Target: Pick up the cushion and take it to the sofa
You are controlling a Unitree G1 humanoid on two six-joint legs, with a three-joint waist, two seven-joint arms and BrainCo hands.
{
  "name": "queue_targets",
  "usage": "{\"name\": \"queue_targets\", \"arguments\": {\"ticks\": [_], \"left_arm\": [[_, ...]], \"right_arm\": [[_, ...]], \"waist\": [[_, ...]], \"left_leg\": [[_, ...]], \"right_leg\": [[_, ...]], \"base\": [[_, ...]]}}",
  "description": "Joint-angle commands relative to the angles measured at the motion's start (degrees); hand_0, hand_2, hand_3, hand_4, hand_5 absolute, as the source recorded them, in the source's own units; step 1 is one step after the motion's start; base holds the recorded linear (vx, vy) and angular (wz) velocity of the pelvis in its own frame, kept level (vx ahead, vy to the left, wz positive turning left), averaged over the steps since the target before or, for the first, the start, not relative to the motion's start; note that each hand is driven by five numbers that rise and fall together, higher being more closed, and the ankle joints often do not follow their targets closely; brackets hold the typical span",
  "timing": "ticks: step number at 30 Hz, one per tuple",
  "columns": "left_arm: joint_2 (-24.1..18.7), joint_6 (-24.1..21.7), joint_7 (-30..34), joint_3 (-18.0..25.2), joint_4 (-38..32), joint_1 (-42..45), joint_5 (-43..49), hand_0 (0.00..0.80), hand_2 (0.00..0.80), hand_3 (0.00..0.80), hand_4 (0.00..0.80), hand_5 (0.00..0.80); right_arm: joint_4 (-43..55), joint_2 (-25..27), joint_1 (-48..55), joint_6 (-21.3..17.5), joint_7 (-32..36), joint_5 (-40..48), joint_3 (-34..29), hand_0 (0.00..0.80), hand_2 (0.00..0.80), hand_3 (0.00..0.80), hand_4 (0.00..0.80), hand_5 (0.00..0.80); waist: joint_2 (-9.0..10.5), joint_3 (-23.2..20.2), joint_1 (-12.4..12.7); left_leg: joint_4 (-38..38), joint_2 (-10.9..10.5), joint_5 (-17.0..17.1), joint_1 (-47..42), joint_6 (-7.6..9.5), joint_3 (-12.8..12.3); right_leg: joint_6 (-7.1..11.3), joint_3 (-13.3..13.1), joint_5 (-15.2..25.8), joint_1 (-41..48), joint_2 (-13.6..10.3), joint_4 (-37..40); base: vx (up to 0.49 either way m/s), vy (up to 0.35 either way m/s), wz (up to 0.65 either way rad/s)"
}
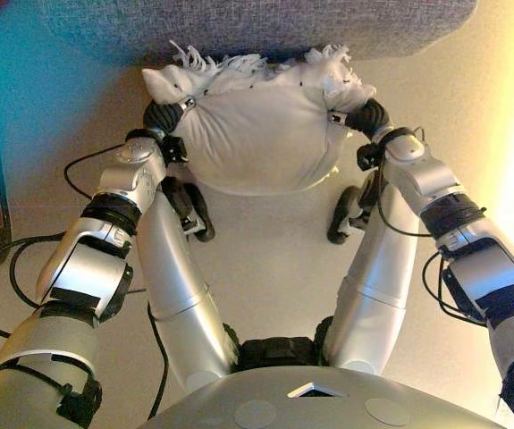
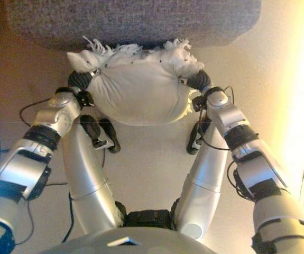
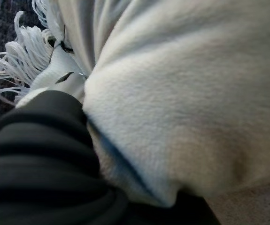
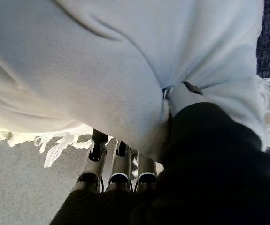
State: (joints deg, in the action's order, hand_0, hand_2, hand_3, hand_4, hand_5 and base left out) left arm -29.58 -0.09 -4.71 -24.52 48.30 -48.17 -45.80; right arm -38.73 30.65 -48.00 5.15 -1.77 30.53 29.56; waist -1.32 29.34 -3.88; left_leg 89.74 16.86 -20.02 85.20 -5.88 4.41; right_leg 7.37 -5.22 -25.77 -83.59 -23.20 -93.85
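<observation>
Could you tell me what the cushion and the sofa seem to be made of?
The cushion looks like soft, matte white fleece or brushed cotton: it creases and bulges, with a loose thread fringe along its edge. The sofa appears covered in coarse grey woven fabric, judging by its speckled, grainy surface.

White cushion (image 1: 261,134) held at the edge of the grey sofa (image 1: 265,27).
The cushion is plump and soft, off-white, with a tasselled fringe along its far edge. It is still on the floor, squeezed in at both ends, its fringe just meeting the front edge of the sofa seat.
</observation>
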Motion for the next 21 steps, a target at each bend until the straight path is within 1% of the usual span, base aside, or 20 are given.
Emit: {"name": "queue_targets", "arguments": {"ticks": [1,2,4,5,6,8,9,11,12,14,16,17,18,19,21], "left_arm": [[5.2,-9.1,1.7,2.2,-7.2,-2.2,-2.1,0.800,0.800,0.800,0.800,0.800],[5.7,-11.1,1.6,3.1,-8.1,-1.6,0.0,0.800,0.800,0.800,0.800,0.800],[6.1,-13.2,1.9,3.9,-8.9,-0.6,2.3,0.800,0.800,0.800,0.800,0.800],[6.7,-15.3,1.3,4.6,-10.2,1.0,4.5,0.800,0.800,0.800,0.800,0.800],[6.7,-16.4,0.9,5.0,-11.1,2.0,5.9,0.800,0.800,0.800,0.800,0.800],[6.8,-17.7,0.2,5.5,-13.1,3.9,7.3,0.800,0.800,0.800,0.800,0.800],[6.8,-18.1,-1.0,6.1,-15.0,5.3,8.8,0.800,0.800,0.800,0.800,0.800],[6.5,-18.5,-1.8,6.6,-17.1,6.8,9.9,0.800,0.800,0.800,0.800,0.800],[6.4,-18.4,-2.3,6.9,-19.3,8.3,9.8,0.800,0.800,0.800,0.800,0.800],[6.6,-17.9,-2.2,8.0,-21.6,10.8,9.6,0.800,0.800,0.800,0.800,0.800],[6.7,-17.5,-1.7,8.8,-23.5,13.0,9.6,0.800,0.800,0.800,0.800,0.800],[6.6,-16.5,-1.4,9.3,-25.0,15.0,10.3,0.800,0.800,0.800,0.800,0.800],[6.7,-15.8,-1.5,9.6,-26.4,16.6,11.2,0.800,0.800,0.800,0.800,0.800],[6.9,-15.0,-1.5,9.6,-26.9,17.7,12.0,0.800,0.800,0.800,0.800,0.800],[7.0,-14.6,-2.3,9.1,-26.9,18.9,14.4,0.800,0.800,0.800,0.800,0.800]], "right_arm": [[4.5,-6.6,-2.7,-7.5,0.9,3.0,-1.7,0.800,0.800,0.800,0.800,0.800],[5.0,-6.9,-1.8,-9.3,0.9,3.4,-2.7,0.800,0.800,0.800,0.800,0.800],[6.2,-7.2,-0.6,-11.3,0.8,4.3,-3.9,0.800,0.800,0.800,0.800,0.800],[8.0,-7.6,1.1,-13.2,1.0,5.5,-5.3,0.800,0.800,0.800,0.800,0.800],[9.2,-7.7,2.2,-14.6,0.7,5.7,-6.0,0.800,0.800,0.800,0.800,0.800],[12.1,-8.0,4.4,-15.7,0.2,5.9,-7.7,0.800,0.800,0.800,0.800,0.800],[14.5,-8.3,6.2,-16.5,0.0,6.1,-8.9,0.800,0.800,0.800,0.800,0.800],[17.2,-8.7,8.2,-17.0,-0.7,5.9,-10.0,0.800,0.800,0.800,0.800,0.800],[19.0,-9.1,10.1,-16.4,-1.4,5.0,-11.0,0.800,0.800,0.800,0.800,0.800],[20.5,-9.3,12.9,-14.4,-3.0,2.8,-12.3,0.800,0.800,0.800,0.800,0.800],[21.2,-9.2,15.2,-14.3,-3.8,1.2,-12.9,0.800,0.800,0.800,0.800,0.800],[22.0,-9.2,17.3,-14.3,-3.2,1.3,-13.7,0.800,0.800,0.800,0.800,0.800],[22.9,-9.3,19.0,-14.6,-1.8,1.7,-14.6,0.800,0.800,0.800,0.800,0.800],[23.7,-9.5,20.2,-14.5,-1.0,2.4,-15.0,0.800,0.800,0.800,0.800,0.800],[24.1,-9.8,21.7,-15.1,0.1,3.6,-15.7,0.800,0.800,0.800,0.800,0.800]], "waist": [[-0.97,-4.2,0.6],[-0.86,-4.7,0.7],[-0.81,-5.0,0.7],[-0.88,-5.5,0.8],[-0.94,-5.6,0.8],[-1.03,-6.1,0.9],[-1.13,-6.5,1.0],[-1.12,-6.8,1.1],[-1.12,-7.5,1.3],[-0.99,-8.4,1.7],[-0.78,-9.3,2.1],[-0.40,-10.5,2.5],[-0.05,-11.7,3.0],[0.17,-12.7,3.3],[0.38,-14.3,3.9]], "left_leg": [[-9.5,1.6,-1.7,-4.5,-2.70,0.8],[-13.1,1.7,-0.2,-6.9,-2.53,-0.3],[-16.5,1.9,1.4,-9.2,-2.35,-1.5],[-20.6,2.0,3.0,-12.1,-2.14,-3.1],[-22.7,2.1,3.9,-13.6,-2.02,-3.8],[-27.5,2.0,5.9,-17.3,-1.91,-5.0],[-30.9,1.8,7.5,-19.9,-1.85,-5.5],[-34.6,1.5,9.1,-23.2,-1.74,-5.9],[-38.8,0.7,10.6,-26.8,-1.50,-5.8],[-44.6,-0.7,12.5,-32.3,-1.01,-5.6],[-49.4,-1.8,13.9,-36.8,-0.68,-5.4],[-53.2,-2.7,14.6,-40.9,-0.44,-6.1],[-57.3,-3.9,17.1,-43.7,0.08,-6.5],[-60.4,-4.7,17.8,-46.8,0.10,-6.7],[-65.1,-5.6,18.8,-51.7,0.08,-7.3]], "right_leg": [[-1.50,0.0,6.5,5.4,-0.4,14.4],[-1.47,1.5,7.6,8.0,-0.2,17.8],[-1.39,2.7,8.9,10.5,0.1,20.8],[-1.21,4.0,10.0,13.5,0.4,23.7],[-1.08,4.4,10.6,15.0,0.6,25.2],[-0.90,5.2,11.9,18.4,0.9,28.6],[-0.82,5.7,12.8,20.9,1.3,30.9],[-0.75,6.1,13.6,24.1,1.7,33.6],[-0.60,6.3,14.4,27.1,2.3,36.6],[-0.55,6.4,15.3,32.1,3.1,41.2],[-0.46,6.6,16.4,36.2,3.5,45.6],[-0.11,7.6,17.3,40.1,3.6,49.5],[-0.13,8.8,20.1,43.0,3.3,54.6],[0.29,9.9,21.1,46.2,2.9,58.1],[1.13,11.6,22.5,51.2,2.4,63.3]], "base": [[-0.103,-0.026,0.02],[-0.091,-0.028,0.01],[-0.081,-0.020,0.02],[-0.064,-0.002,0.01],[-0.054,0.002,0.01],[-0.019,0.001,0.00],[0.000,0.000,0.00],[0.013,0.009,0.04],[0.068,0.027,0.08],[0.113,0.029,0.07],[0.157,0.019,0.10],[0.163,0.017,0.08],[0.227,0.012,0.06],[0.188,0.028,0.03],[0.223,0.028,-0.02]]}}
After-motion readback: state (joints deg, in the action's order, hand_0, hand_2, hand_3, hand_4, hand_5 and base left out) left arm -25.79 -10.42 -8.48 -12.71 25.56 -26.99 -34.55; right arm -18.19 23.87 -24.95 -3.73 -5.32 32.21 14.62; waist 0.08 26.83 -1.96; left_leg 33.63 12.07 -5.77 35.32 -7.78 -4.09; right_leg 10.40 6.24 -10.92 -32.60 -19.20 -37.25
